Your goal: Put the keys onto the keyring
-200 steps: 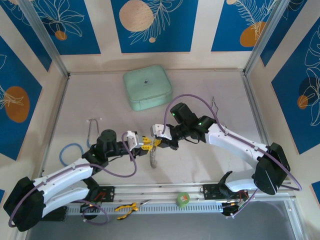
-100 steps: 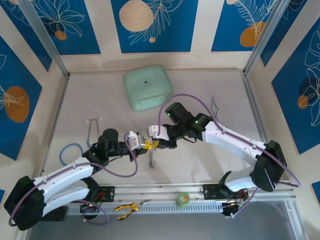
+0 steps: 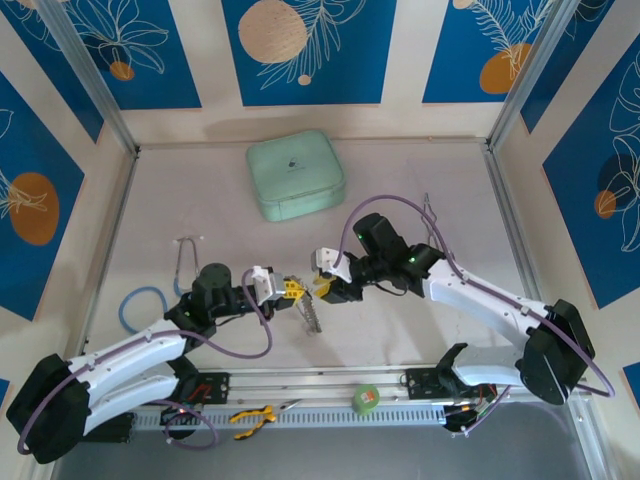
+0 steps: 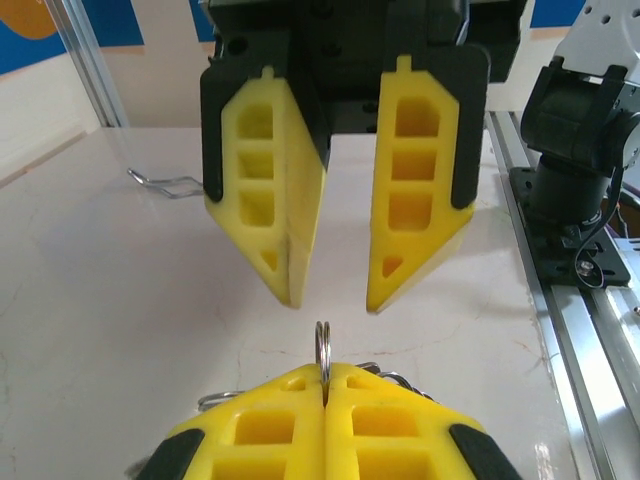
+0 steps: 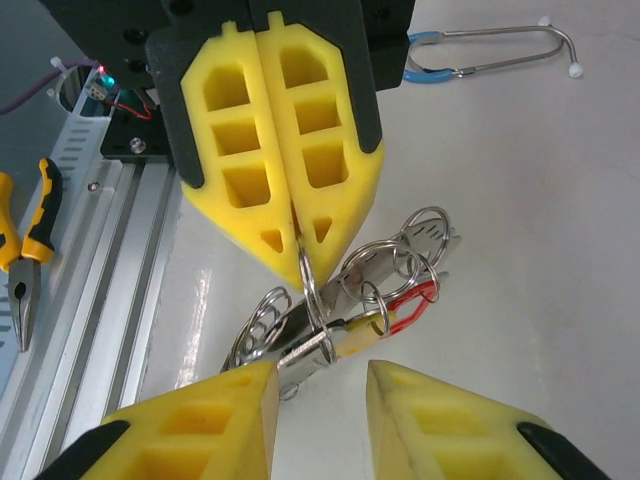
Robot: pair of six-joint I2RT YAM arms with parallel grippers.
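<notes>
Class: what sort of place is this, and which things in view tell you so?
Probably a robotics lab test cell: a left arm and right arm bolted to an aluminium rail, printed blue panels boxing in the table, and unrelated props such as a mint-green case and a stethoscope.

So the left fingers and right fingers are both bright yellow on black backing. The keyring is plain silver, and the keys carry one red tag and one yellow. On the far side there's a mint-green case. The tabletop is pale off-white, and the walls are blue panels with white leaf outlines and orange circles. There's a green tape roll at the near edge.
</notes>
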